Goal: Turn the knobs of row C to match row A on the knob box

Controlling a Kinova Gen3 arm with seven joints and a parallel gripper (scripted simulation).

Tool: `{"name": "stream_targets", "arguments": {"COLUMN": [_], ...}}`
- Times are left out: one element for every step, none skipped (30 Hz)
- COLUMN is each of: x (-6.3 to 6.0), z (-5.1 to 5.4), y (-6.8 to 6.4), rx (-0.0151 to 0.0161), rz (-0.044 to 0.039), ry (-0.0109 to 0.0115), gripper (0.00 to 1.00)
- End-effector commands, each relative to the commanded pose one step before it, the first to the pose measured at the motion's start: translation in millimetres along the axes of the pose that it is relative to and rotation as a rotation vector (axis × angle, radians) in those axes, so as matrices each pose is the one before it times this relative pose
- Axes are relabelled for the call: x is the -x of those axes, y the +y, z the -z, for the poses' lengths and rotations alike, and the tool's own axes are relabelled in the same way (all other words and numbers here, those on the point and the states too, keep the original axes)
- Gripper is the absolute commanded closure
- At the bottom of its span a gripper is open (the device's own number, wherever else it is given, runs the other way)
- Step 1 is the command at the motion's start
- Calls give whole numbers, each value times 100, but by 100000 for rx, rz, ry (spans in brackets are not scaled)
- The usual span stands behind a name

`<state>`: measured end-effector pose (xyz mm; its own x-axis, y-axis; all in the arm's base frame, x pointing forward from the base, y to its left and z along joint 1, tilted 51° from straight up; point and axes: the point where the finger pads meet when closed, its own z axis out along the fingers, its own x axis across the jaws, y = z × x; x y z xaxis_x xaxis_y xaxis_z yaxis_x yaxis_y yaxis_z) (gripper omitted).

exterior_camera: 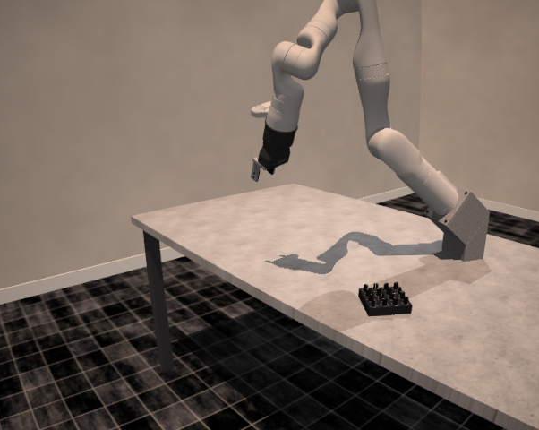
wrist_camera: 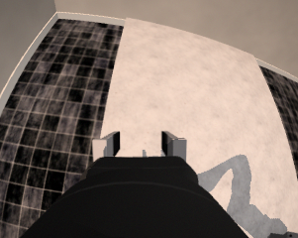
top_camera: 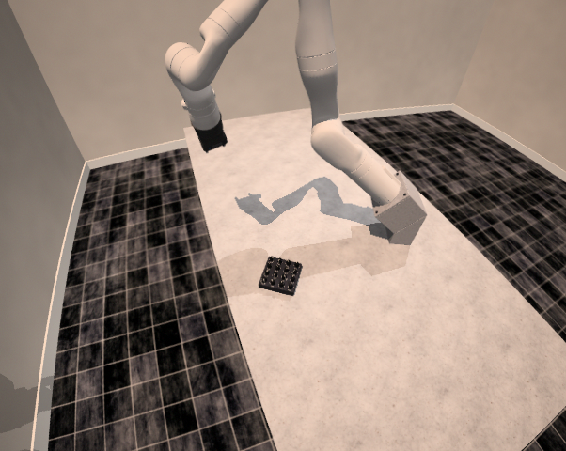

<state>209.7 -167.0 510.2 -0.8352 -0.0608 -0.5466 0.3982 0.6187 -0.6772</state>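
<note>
Down on the pale tabletop (top_camera: pixel 395 339) (exterior_camera: pixel 242 222) (wrist_camera: pixel 178 79) sits the black knob box (top_camera: pixel 280 275) (exterior_camera: pixel 384 299), upright near one long edge, and well apart, high above the surface, hangs the two-finger gripper (top_camera: pixel 216 148) (exterior_camera: pixel 263 176) (wrist_camera: pixel 141 140), fingers spread fully, gripping nothing!
</note>
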Motion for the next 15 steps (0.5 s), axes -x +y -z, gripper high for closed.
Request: {"name": "stream_targets", "arguments": {"x": [435, 0, 29, 715, 0, 0, 0, 46, 49, 16, 635, 0, 0, 0, 36], "z": [-151, 0, 16, 107, 0, 0, 0, 25, 26, 9, 45, 0, 0, 0, 19], "y": [446, 0, -9, 1043, 0, 0, 0, -13, -14, -5, 1112, 0, 0, 0, -10], "rx": [-918, 0, -1, -105, 0, 0, 0, -2, -3, -1, -30, 0, 0, 0, -2], "rz": [183, 0, -29, 2235, 0, 0, 0, -44, -47, -16, 2394, 0, 0, 0, -34], "ry": [-1079, 0, -59, -2233, 0, 0, 0, -92, -98, -33, -2067, 0, 0, 0, -71], "gripper": [0, 0, 0, 0, 0, 0, 0, 0, 0, 0, 0, 0, 0, 0, 0]}}
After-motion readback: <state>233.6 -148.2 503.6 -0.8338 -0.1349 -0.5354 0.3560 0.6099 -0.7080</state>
